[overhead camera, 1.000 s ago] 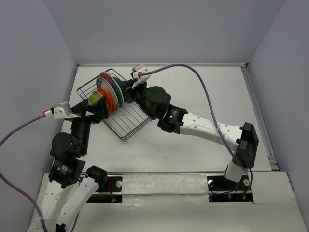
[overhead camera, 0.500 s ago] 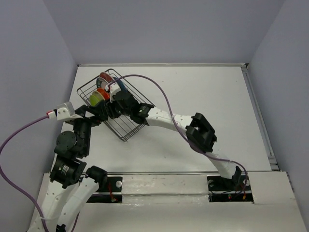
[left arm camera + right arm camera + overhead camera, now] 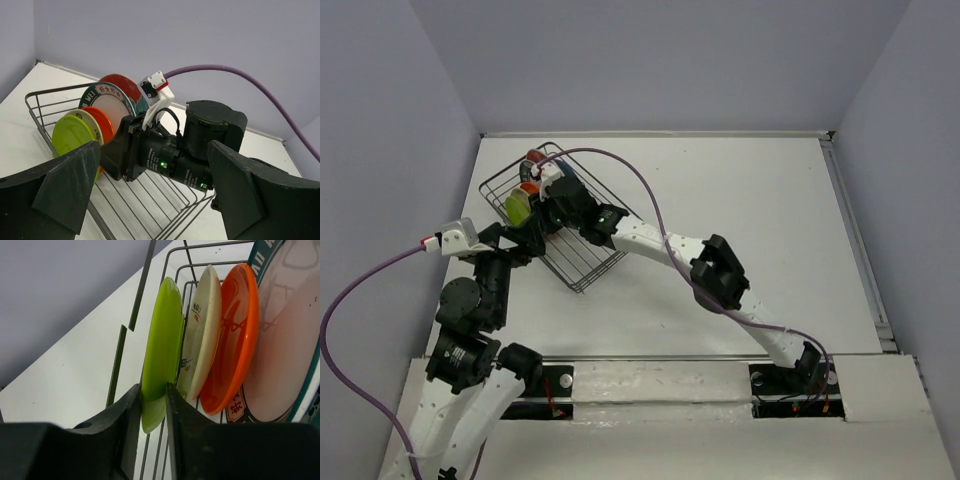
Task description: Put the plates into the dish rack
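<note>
The dish rack [image 3: 582, 262] stands at the table's far left and holds the plates upright in a row. In the right wrist view the lime green plate [image 3: 162, 335] stands at the end, then the speckled beige [image 3: 202, 320], the orange [image 3: 232, 335] and the teal-rimmed white one [image 3: 287, 340]. My right gripper [image 3: 154, 405] is shut on the lime plate's lower rim. In the left wrist view the red plate [image 3: 125, 82] stands behind the others; the dark blue one is hidden. My left gripper [image 3: 155, 200] is open and empty, just outside the rack's near side, facing my right wrist [image 3: 170, 155].
My right arm [image 3: 715, 275] stretches across the table and over the rack [image 3: 40, 97]. Grey walls close in the table on the left, back and right. The left gripper [image 3: 515, 240] sits by the rack's near left corner.
My right wrist has swung left across the rack and down to the lime plate, with the arm stretched out low. My left gripper has drawn back slightly toward me.
</note>
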